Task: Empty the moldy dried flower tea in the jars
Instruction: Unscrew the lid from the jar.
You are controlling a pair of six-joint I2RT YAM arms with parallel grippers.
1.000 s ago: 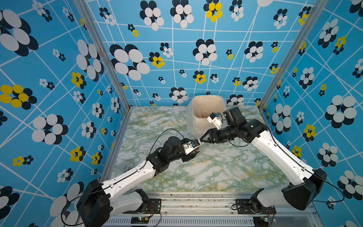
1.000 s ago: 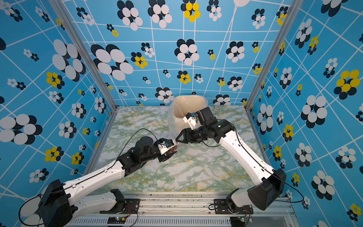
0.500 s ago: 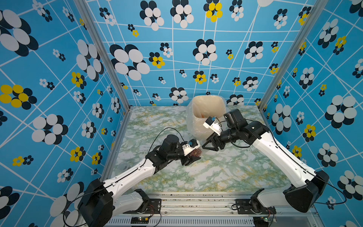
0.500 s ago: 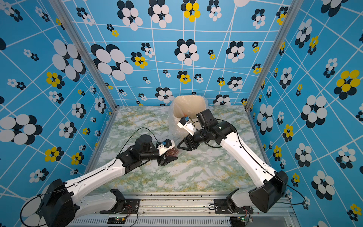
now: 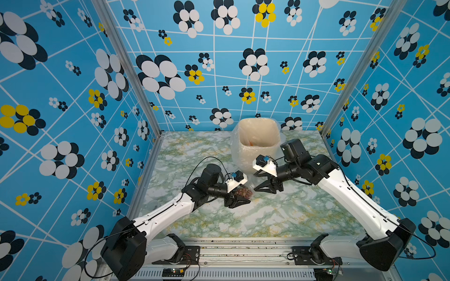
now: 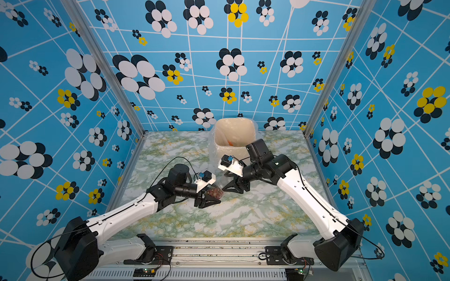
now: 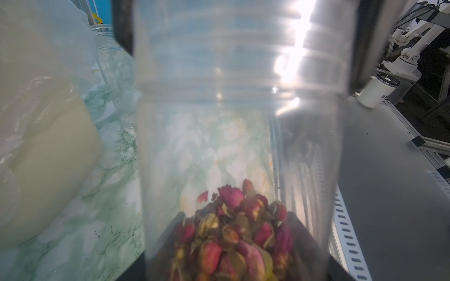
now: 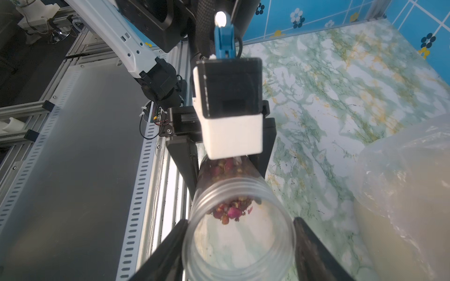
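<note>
In both top views the jar (image 5: 252, 185) (image 6: 220, 185) is lying sideways over the table (image 5: 267, 219), just in front of the bin (image 5: 258, 126). The left gripper (image 5: 244, 195) is clamping its jaws on the base end, where the dried flower tea (image 5: 242, 193) is piling. The right gripper (image 5: 255, 182) is straddling the open mouth.

In the left wrist view the tea (image 7: 238, 231) is sitting between the left jaws, while the right jaws are pressing both sides of the threaded neck.

In the right wrist view the lidless mouth is sitting gripped between the right jaws.

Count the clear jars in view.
2. One jar holding tea is gripped by the left gripper; an empty jar sits beside the bin. Others may be hidden.
</note>
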